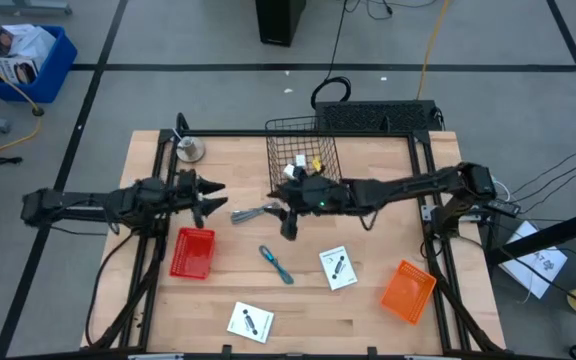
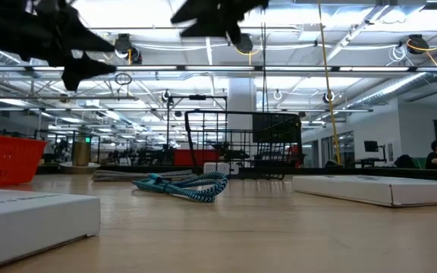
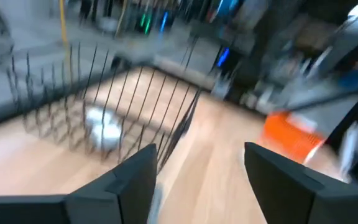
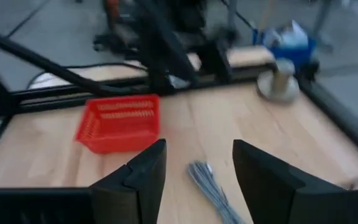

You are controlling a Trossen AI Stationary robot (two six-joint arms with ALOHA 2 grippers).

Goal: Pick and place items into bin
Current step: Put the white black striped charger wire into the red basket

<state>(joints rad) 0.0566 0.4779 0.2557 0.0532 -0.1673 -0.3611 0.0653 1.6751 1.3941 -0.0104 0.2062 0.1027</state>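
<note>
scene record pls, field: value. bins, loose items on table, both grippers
wire basket: black wire basket at the table's far edge, a few small items inside
red bin: red bin near the left arm
orange bin: orange bin at front right
grey cable: bundled grey cable on the wood between the grippers
teal cable: teal braided cable mid-table
boxes: white box and a second white box
left gripper: left gripper open, empty, above the table
right gripper: right gripper open, empty, beside the grey cable
</note>
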